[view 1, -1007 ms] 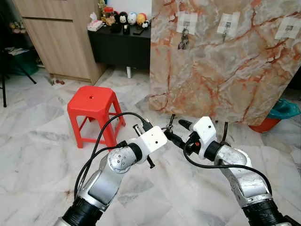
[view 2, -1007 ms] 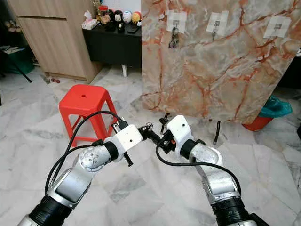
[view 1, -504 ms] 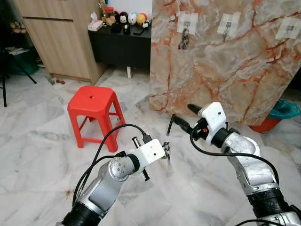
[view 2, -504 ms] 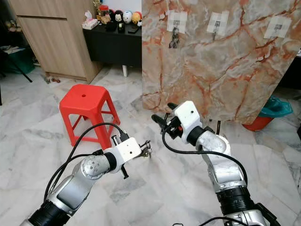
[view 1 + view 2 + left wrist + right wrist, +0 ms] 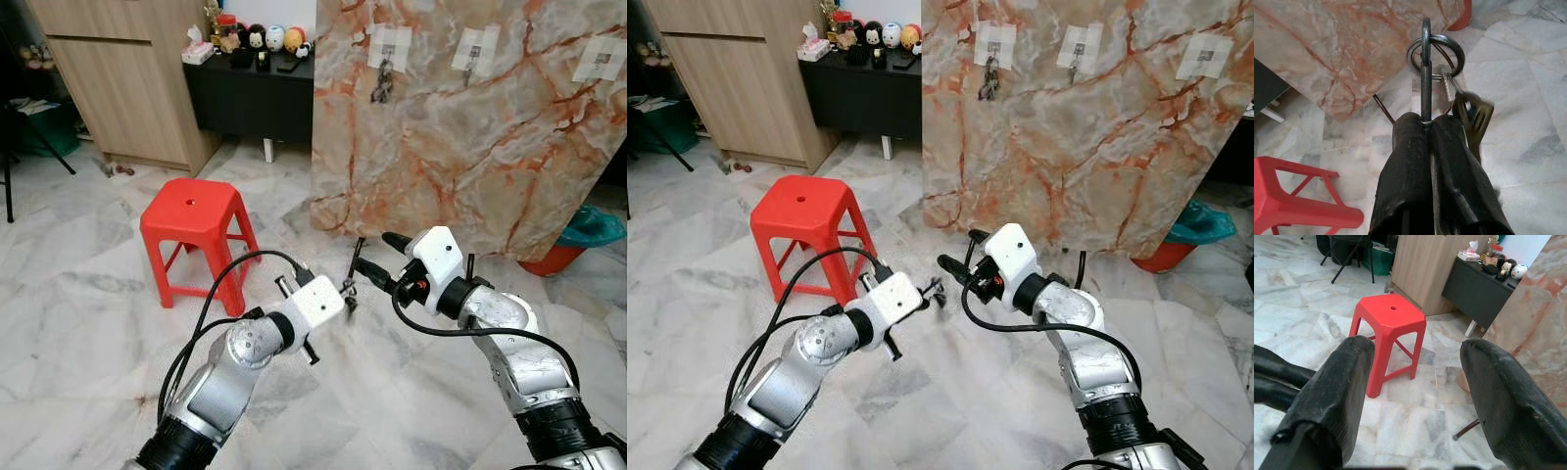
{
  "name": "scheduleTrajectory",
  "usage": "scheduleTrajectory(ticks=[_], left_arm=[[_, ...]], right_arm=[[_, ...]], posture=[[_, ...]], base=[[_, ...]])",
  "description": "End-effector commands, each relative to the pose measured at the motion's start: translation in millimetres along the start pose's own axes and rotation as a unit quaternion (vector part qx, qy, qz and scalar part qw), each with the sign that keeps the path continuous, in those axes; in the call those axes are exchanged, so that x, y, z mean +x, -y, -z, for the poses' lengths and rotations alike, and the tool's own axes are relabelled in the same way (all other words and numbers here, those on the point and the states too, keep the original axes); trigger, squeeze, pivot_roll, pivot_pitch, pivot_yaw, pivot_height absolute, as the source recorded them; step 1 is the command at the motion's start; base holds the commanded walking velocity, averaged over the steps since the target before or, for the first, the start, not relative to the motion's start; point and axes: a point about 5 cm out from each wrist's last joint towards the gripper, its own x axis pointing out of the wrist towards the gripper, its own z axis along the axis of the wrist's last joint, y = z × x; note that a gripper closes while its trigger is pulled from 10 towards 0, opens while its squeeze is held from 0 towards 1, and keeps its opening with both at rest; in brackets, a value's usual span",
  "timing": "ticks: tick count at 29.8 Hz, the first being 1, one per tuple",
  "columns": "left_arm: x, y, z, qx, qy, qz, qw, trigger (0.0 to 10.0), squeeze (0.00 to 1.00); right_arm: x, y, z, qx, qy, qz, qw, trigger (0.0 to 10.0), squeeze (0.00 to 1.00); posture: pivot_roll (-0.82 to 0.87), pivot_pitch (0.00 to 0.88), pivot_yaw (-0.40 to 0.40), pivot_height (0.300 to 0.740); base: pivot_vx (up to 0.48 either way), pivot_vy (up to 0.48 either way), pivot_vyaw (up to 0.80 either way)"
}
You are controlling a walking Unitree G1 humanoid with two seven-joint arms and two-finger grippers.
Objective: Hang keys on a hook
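Left gripper [image 5: 1426, 128] pinching metal key ring with dark keys [image 5: 1436, 49], ring projecting beyond fingertips. Right gripper [image 5: 377, 253] spread wide, just beside.

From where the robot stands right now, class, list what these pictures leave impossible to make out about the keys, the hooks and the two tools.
- Keys: blurred in the left wrist view, tiny in the eye views; their number is unclear.
- Left tool: its fingers cover the lower end of the metal clip.
- Wall hooks: too small to show shape; the first carries a dark bunch, unidentifiable.
- Right tool: open; the frame's edge crops both fingers in its wrist view.
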Motion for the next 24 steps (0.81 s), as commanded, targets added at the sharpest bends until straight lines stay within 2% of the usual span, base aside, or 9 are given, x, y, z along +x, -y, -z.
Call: scheduleTrajectory(ticks=[1, 13, 20, 24], left_arm=[[-0.4, -6.8, -5, -0.014, 0.008, -0.016, 1.0, 10.0, 0.0], [0.0, -13.8, -7, -0.025, 0.002, -0.034, 0.999, 10.0, 0.0], [-0.1, -16.5, -11, -0.024, 0.007, -0.037, 0.999, 10.0, 0.0], [-0.1, -16.6, -12, -0.024, 0.008, -0.037, 0.999, 10.0, 0.0]], right_arm=[[-1.6, 3.6, -3, -0.002, 0.0, 0.0, 1.0, 10.0, 0.0], [-7.0, -11.4, 5, -0.019, -0.035, -0.078, 0.996, 10.0, 0.0], [-5.4, -11.3, 15, -0.04, -0.065, -0.072, 0.994, 10.0, 0.0], [-3.5, -7.9, 12, -0.039, -0.052, -0.055, 0.996, 10.0, 0.0]], posture=[[-0.02, 0.0, -0.053, 0.74], [-0.03, 0.0, -0.056, 0.74], [-0.02, 0.0, -0.058, 0.74], [-0.02, 0.0, -0.058, 0.74]], base=[[0.0, 0.0, 0.0], [0.0, 0.0, 0.0], [0.0, 0.0, 0.0], [0.0, 0.0, 0.0]])
